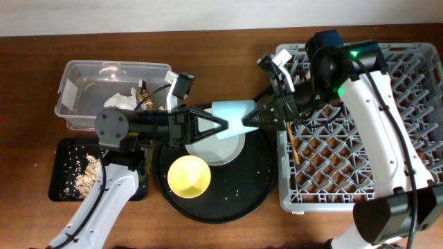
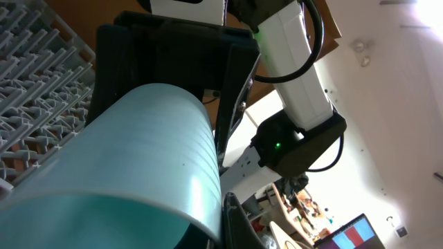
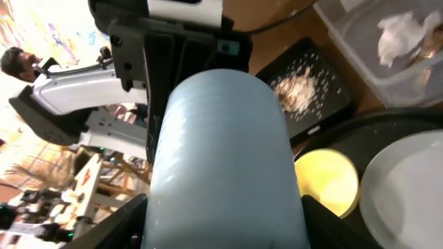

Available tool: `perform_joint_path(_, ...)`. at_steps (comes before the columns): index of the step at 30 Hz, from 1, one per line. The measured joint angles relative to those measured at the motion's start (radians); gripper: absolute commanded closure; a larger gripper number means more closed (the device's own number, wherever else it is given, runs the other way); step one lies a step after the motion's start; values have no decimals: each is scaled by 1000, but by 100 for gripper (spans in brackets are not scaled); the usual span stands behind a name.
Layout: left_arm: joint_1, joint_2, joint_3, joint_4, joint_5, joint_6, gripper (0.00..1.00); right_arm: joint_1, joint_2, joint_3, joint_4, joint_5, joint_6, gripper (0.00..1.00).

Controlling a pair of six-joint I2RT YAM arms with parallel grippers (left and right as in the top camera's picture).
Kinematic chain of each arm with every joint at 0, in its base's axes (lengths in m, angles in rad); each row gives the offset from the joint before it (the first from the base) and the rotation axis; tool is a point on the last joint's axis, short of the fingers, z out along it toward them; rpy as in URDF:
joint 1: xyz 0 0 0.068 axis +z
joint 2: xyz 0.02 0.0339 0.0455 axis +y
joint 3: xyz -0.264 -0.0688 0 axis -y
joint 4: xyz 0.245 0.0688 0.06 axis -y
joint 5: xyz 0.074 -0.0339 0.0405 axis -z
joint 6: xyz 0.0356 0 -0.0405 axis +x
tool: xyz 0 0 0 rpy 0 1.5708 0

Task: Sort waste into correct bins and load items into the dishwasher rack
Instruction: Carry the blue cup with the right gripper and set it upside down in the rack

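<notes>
We see left pincer (image 1: 225, 126) clamping light-blue cup (image 1: 232, 111), right pincer closing around it; clear tub (image 1: 69, 76), label (image 1: 111, 69) unreadable, holds tissue (image 1: 119, 100), wrapper (image 1: 147, 104); black tray (image 1: 61, 149), scraps (image 1: 86, 173).

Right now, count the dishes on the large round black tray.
2: a round yellow bowl near the front, a pale grey-blue round plate behind it; others may be hidden.

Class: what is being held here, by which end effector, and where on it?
The light-blue cup, lying sideways in mid-air: the left end effector clasps its side wall at one end, and the right end effector is still closing around the opposite end.
</notes>
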Motion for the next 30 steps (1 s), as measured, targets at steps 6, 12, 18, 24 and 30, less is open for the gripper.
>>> perform_joint_path(6,-4,-6,0,2,11,0,98,26,0,0,-3,21,-50,42)
perform_joint_path(12,0,-8,0,-1,13,0,42,56,-1,0,32,4,-56,50)
perform_joint_path(18,102,-8,0,-2,24,4,1,-109,-1,0,36,47,-55,54)
perform_joint_path(24,188,-8,8,-153,24,100,1,-282,-1,-2,311,405,330,56)
perform_joint_path(30,188,-3,16,-1053,-183,617,1,-279,-1,-3,365,1048,784,57)
